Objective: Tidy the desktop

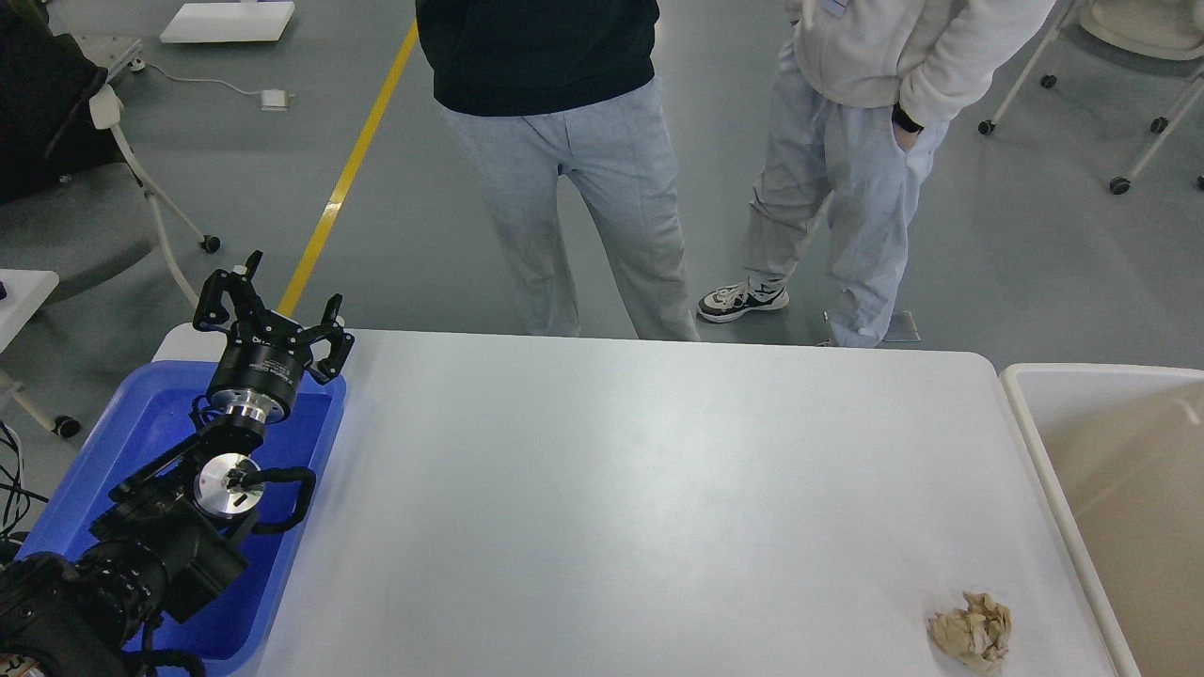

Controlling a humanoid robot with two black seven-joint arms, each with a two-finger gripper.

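Head view: left gripper [274,303] spread wide and empty above blue tray [141,442], right arm out of frame, desktop [611,489] bare except crumpled paper [972,631] near beige bin [1110,470] — likely risk: left reach falls short, nudging the wad off the edge.

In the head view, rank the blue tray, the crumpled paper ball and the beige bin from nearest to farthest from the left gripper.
Measured from the left gripper, which is open at the far left:
1. Blue tray, directly beneath it at the desktop's left edge.
2. Crumpled paper ball, on the desktop at the near right.
3. Beige bin, beyond the right edge; only marginally farther than the ball.
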